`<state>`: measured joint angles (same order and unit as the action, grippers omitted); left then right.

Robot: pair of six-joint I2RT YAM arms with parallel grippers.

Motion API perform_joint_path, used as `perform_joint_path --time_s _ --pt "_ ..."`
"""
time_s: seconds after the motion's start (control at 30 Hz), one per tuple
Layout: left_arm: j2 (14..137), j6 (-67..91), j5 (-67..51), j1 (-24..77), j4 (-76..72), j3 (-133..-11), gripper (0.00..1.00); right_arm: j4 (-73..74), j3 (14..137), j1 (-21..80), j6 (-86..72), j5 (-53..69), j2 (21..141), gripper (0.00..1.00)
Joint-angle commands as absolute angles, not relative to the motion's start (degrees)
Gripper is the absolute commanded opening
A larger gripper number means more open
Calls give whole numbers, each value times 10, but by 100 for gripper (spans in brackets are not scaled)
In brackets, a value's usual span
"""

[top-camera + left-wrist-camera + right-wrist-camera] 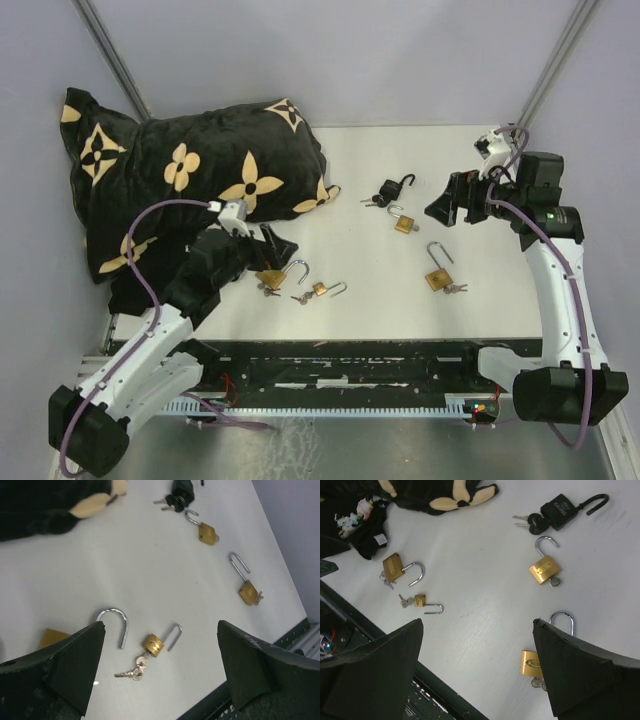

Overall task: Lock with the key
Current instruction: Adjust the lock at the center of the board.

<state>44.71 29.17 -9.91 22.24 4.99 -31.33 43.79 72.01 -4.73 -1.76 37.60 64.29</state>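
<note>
White tabletop (pixel 380 300), five padlocks (pixel 438 278) lying unlocked on it | my left claw (pixel 160 626) gaping wide, holding nothing | my right claw (pixel 477 622) gaping wide, holding nothing

5 open padlocks (pixel 438 279) w/ keys (pixel 456 289) on table (pixel 380 305).

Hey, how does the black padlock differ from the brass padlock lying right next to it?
The black padlock has a dark body and a dark shackle; the brass padlock is gold with a silvery shackle. The black padlock's body looks wider than the brass padlock's. Both lie flat on the table with shackles open and keys in.
</note>
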Motion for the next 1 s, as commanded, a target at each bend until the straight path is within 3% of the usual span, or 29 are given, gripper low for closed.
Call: perform_joint_path --time_s 0.0,0.2,0.5,0.8,0.97 --pt "466 301 -9 346 2 -318 100 364 669 -34 25 480 647 99" --pt "517 315 55 444 -11 -320 97 266 574 -26 2 527 648 99" --pt "623 214 158 470 46 -371 88 301 563 -23 74 529 658 99" --pt "749 104 277 470 293 -541 90 311 577 -23 79 533 669 99" --pt "790 94 265 445 369 -570 91 310 574 -22 89 526 657 99"
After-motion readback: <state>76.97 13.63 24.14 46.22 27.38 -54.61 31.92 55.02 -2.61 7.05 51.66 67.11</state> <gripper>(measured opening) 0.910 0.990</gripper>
